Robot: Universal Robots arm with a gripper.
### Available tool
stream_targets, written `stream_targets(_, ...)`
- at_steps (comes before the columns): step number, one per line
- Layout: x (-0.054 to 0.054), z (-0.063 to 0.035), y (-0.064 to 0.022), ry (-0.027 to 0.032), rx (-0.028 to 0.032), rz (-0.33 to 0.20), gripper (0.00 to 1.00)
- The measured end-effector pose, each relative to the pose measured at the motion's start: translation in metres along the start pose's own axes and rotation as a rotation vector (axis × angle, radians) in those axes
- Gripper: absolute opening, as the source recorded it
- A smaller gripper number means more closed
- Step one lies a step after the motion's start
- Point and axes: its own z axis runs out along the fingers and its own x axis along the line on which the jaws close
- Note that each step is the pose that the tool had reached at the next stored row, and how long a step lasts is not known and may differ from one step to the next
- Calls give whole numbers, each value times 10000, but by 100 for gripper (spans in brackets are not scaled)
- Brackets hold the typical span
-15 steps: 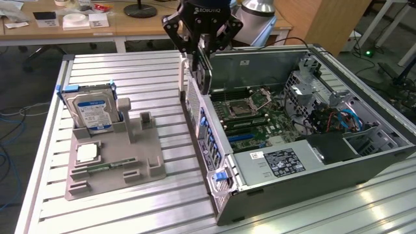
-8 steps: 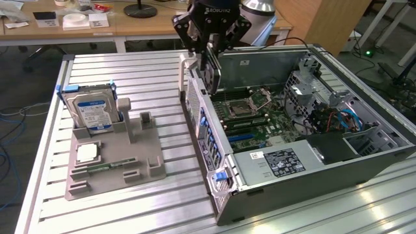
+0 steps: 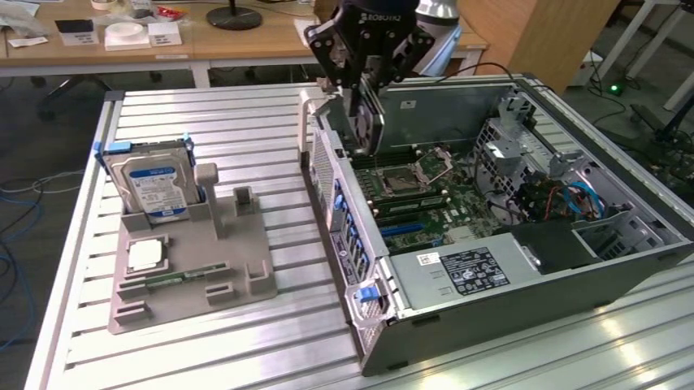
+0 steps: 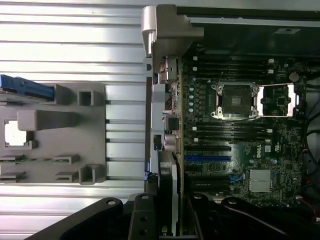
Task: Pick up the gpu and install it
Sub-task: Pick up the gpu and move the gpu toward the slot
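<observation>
**Card held on edge over the open computer**

Exterior view: the black two-fingered gripper (image 3: 365, 80) hangs over the rear of the open grey tower computer case (image 3: 521, 301), which lies on its side on the ribbed aluminium table (image 3: 249, 122). Its fingers are closed on the gpu (image 3: 366, 118), a thin flat dark card held on edge and hanging straight down from the claw. The card sits just inside the case's perforated rear wall (image 3: 331, 175), above the green motherboard (image 3: 434, 215) and near the square processor socket (image 3: 418, 175). Whether its lower edge touches the board cannot be told. Well apart, toward the exterior view's left, a grey moulded holder (image 3: 233, 244) carries an upright silver hard drive with a blue-white label (image 3: 158, 183) and a small square silver chip (image 3: 146, 256).

Wrist view: the gpu (image 4: 167, 185) appears edge-on as a narrow pale and dark strip, clamped between the gripper (image 4: 167, 212)'s black fingers (image 4: 142, 217). It lies just beside the case's rear wall (image 4: 160, 75), at the end of the board where the long blue slot (image 4: 207, 158) runs. The processor socket (image 4: 235, 100) is farther along the motherboard (image 4: 260, 145). Outside the case stands the grey holder (image 4: 65, 135) with the chip (image 4: 15, 134) and the drive's blue edge (image 4: 27, 87)
</observation>
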Motion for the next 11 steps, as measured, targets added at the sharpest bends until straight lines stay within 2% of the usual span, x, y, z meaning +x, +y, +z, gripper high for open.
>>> stream_targets(6, -130, 0, 0, 0, 0, -1, 28)
stream_targets(7, -182, 0, 0, 1, 0, 0, 28)
stream_targets(10, -488, 1, 0, 0, 0, 0, 28)
stream_targets(11, -511, 1, 0, 0, 0, 0, 28)
